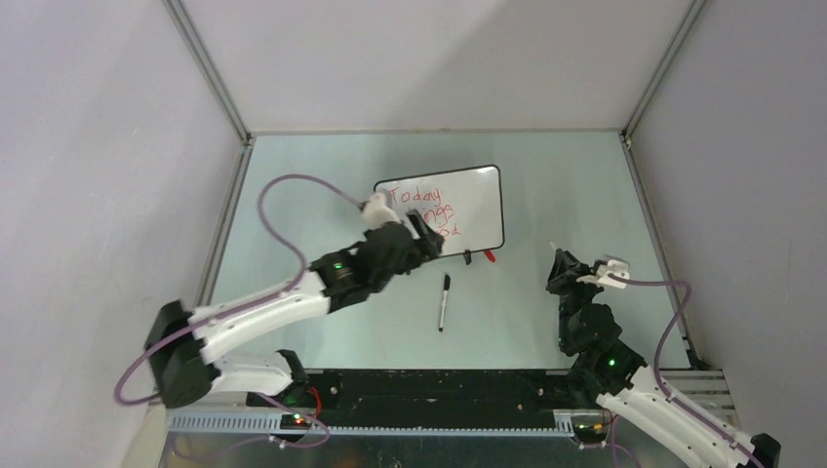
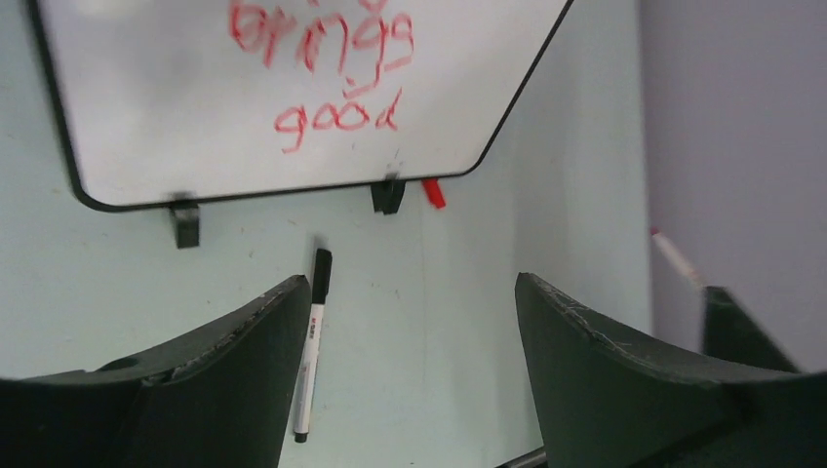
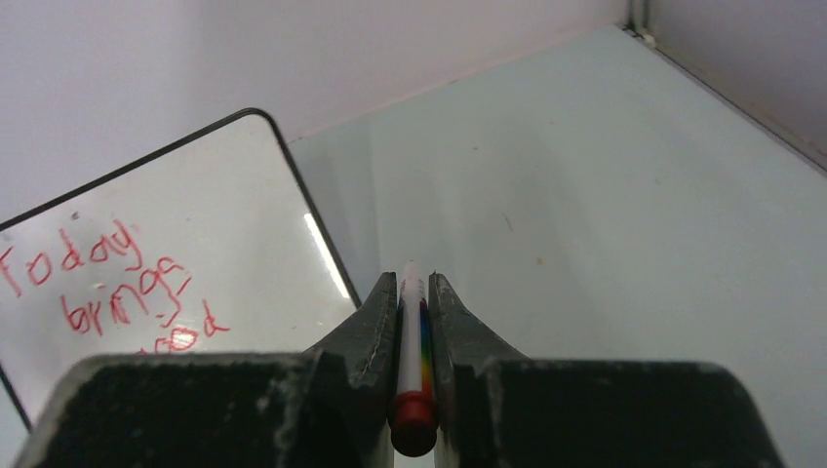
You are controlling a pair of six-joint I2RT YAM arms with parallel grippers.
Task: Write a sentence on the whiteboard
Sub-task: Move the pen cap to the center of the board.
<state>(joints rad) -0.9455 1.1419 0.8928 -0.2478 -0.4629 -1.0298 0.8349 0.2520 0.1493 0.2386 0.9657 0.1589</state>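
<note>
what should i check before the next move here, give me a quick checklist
1. The right gripper is shut on the red-ended marker: ok.
2. Its writing tip is uncapped: cannot tell; a red cap lies by the foot of the whiteboard.
3. The left gripper is open with nothing in it: ok.
4. The left gripper is clear of the whiteboard: not ok; in the top view it covers part of the sentence.
5. There is bare space on the whiteboard beside the sentence: ok.
6. The black-capped marker lies on the table, apart from the whiteboard: ok.
</note>
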